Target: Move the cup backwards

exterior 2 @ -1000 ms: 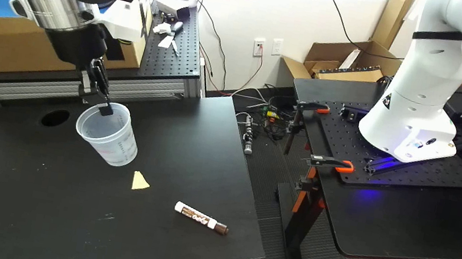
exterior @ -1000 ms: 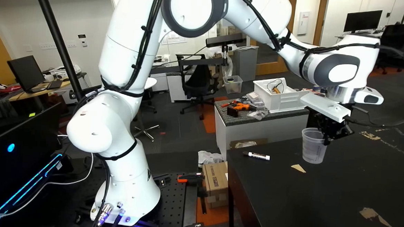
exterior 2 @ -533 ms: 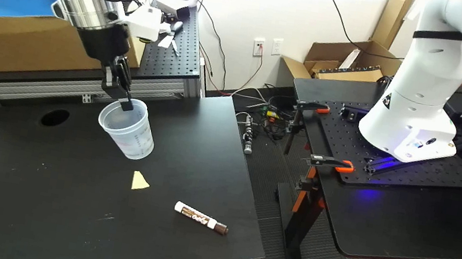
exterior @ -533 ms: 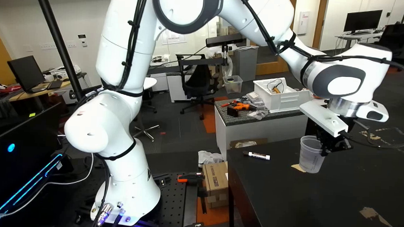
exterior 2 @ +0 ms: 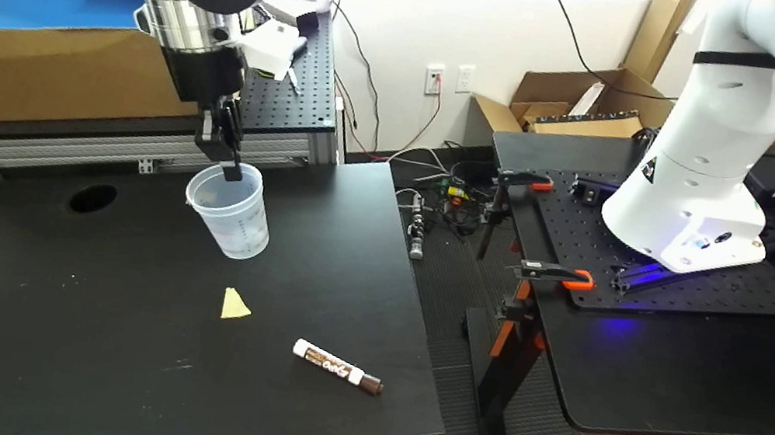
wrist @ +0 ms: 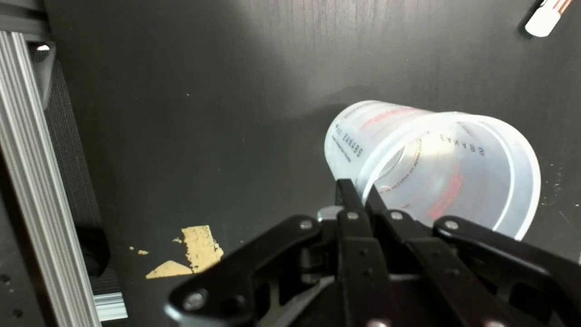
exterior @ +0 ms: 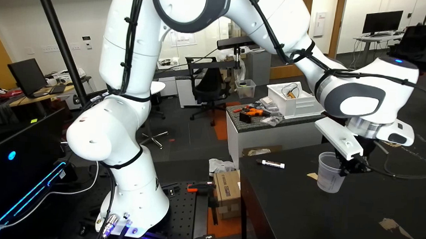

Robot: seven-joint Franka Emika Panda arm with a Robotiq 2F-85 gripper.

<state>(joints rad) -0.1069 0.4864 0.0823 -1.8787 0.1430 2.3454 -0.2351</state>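
Black tabletop (exterior 2: 59, 344), cup (exterior 2: 238, 228) nearer robot's base (exterior 2: 678, 219)

A translucent whitish plastic cup (exterior 2: 231, 213), tapering from a wide rim and marked with dark lettering and red print, is pinched at the rim by the hand (wrist: 361, 190), mouth upward. It is held over the tabletop (exterior 2: 59, 344); whether the base touches cannot be told.
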